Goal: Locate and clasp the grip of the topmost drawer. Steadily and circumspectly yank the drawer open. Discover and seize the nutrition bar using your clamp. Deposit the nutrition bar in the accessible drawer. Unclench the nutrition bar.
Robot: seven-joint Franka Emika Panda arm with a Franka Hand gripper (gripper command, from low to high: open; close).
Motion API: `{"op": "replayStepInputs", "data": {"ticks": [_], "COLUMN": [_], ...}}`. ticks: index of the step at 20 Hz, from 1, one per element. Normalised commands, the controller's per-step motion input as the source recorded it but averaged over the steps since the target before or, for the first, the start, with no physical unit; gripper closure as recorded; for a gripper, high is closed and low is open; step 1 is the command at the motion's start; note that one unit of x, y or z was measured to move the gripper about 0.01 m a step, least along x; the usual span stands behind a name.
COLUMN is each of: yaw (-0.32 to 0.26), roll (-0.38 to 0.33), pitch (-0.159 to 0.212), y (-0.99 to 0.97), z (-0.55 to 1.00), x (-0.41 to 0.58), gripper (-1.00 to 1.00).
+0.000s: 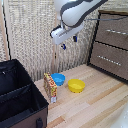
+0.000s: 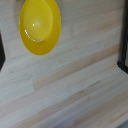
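Note:
The topmost drawer (image 1: 114, 31) has a grey-brown wood-grain front and a metal handle. It sits flush in the dresser at the exterior view's right. The nutrition bar (image 1: 50, 87), an orange-yellow packet, stands upright on the wooden table beside the blue bowl. My clamp (image 1: 69, 43) hangs high above the bowls, well to the left of the dresser. Its dark fingers are apart with nothing between them. In the wrist view dark fingers (image 2: 123, 50) show at the picture's edges, over bare wood and a yellow bowl (image 2: 40, 25). The bar does not show in the wrist view.
A blue bowl (image 1: 58, 79) and the yellow bowl (image 1: 76, 85) sit mid-table. A large black box (image 1: 17, 95) stands at the exterior view's left. A matching lower drawer (image 1: 110, 59) lies under the top one. A reed screen lines the back.

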Motion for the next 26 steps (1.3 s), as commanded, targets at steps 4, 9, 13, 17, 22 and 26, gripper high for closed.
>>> {"op": "replayStepInputs", "data": {"ticks": [4,9,13,17,22,26], "yaw": [0.08,0.096,0.097,0.104,0.123,0.167], "roll": [-0.375,-0.375,-0.375,-0.375,-0.373,-0.268], "pitch": [0.029,0.044,0.042,0.014,-0.011,-0.117], "y": [0.03,0.03,0.02,0.0,0.0,-0.11], "z": [0.09,0.07,0.06,0.0,0.0,0.0], "x": [-0.164,-0.193,-0.193,-0.141,-0.001,0.025], "gripper": [-1.0,-1.0,-1.0,-1.0,-1.0,-1.0]}}
